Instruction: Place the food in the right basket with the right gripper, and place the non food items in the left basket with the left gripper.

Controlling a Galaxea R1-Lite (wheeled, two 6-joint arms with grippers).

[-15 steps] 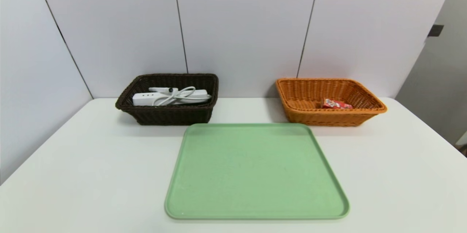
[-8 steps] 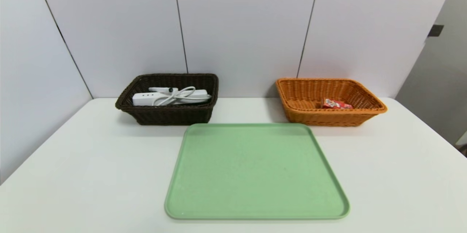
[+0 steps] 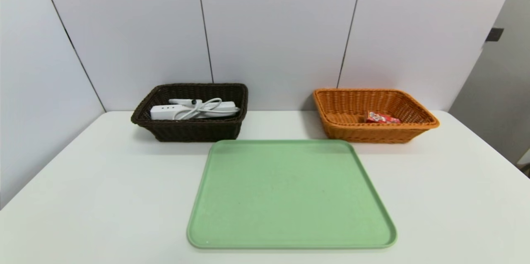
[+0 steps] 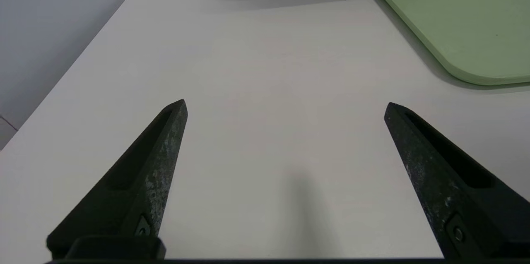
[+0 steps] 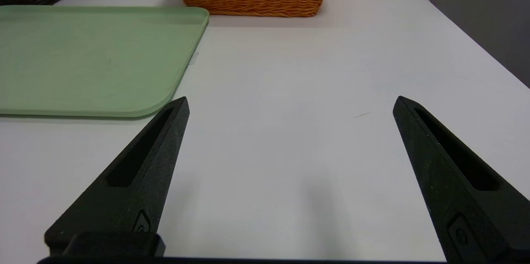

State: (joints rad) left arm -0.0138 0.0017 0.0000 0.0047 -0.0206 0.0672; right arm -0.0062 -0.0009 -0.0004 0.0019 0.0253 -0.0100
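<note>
Head view: two baskets at back edge of white table. Dark brown wicker basket, left, has one white power strip and one white marker. Orange wicker basket, right, has one red snack pouch. One green tray between table's side edges. Left gripper and right gripper, above table near its front, both wide open, holding nothing.

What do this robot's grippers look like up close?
The left gripper and right gripper look alike: two black wedge-shaped fingers each, tapering to narrow tips, with a long recess and a small screw near the base. The left's inner faces carry pale scuffs.
</note>
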